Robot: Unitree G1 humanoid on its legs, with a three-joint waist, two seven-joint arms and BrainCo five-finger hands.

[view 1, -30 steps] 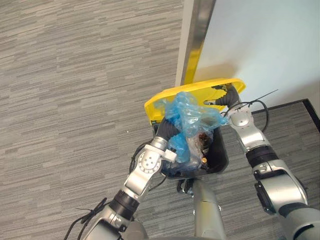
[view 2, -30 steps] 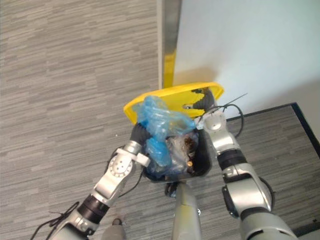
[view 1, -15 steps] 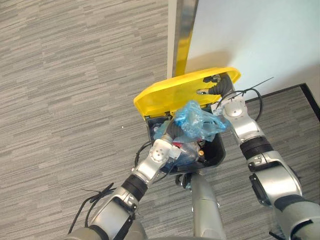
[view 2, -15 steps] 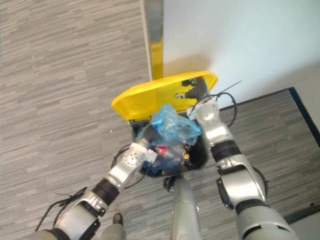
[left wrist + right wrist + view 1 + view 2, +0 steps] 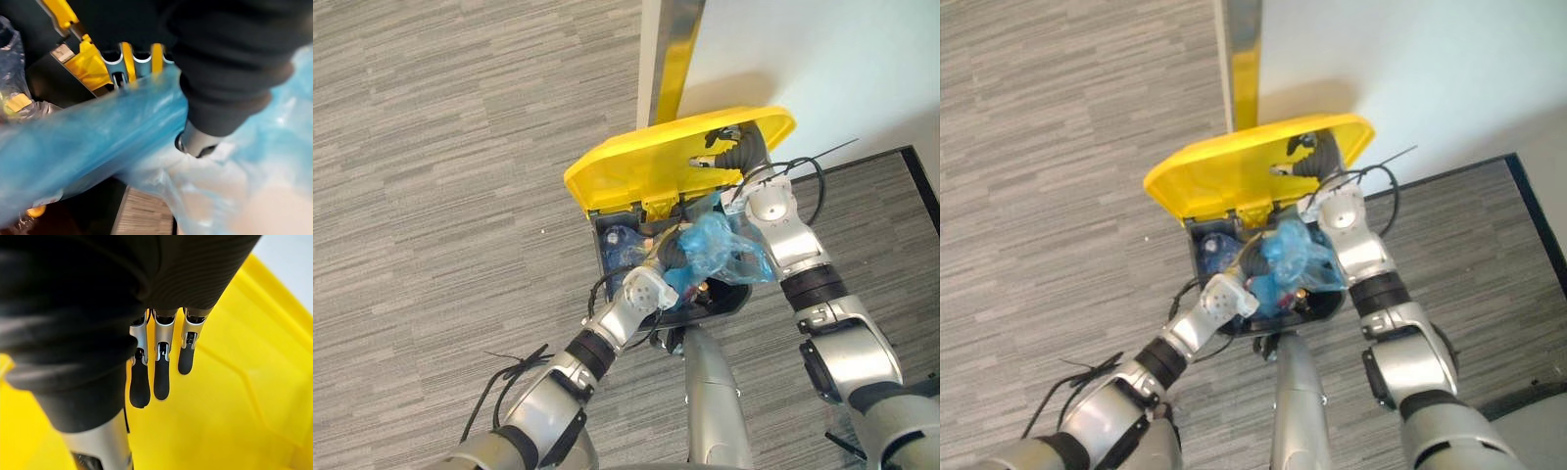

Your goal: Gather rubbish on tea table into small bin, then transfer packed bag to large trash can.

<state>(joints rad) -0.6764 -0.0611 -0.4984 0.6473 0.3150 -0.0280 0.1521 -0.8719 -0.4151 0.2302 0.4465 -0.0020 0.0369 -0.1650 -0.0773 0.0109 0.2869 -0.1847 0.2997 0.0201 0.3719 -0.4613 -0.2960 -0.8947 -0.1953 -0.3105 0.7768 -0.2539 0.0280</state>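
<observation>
A large dark trash can (image 5: 605,245) stands on the floor against a wall, its yellow lid (image 5: 646,166) tipped up. My right hand (image 5: 732,149) is open under the lid, with straight fingers (image 5: 161,377) flat against the yellow underside. A packed blue plastic bag (image 5: 720,250) lies in the can's mouth, bulging over the right rim, with other rubbish below it. My left hand (image 5: 668,257) reaches into the can beside the bag, and its dark cover (image 5: 230,73) sits against the blue film (image 5: 98,132). It is opening to let go of the bag.
A pale wall panel with a metal corner strip (image 5: 671,44) rises just behind the can. Grey striped carpet (image 5: 440,196) spreads to the left. A dark border line (image 5: 922,186) runs along the floor at the right.
The blue bag has gone from above the rim down into the can with my left arm. The lid is tipped further up. The view has shifted a little.
</observation>
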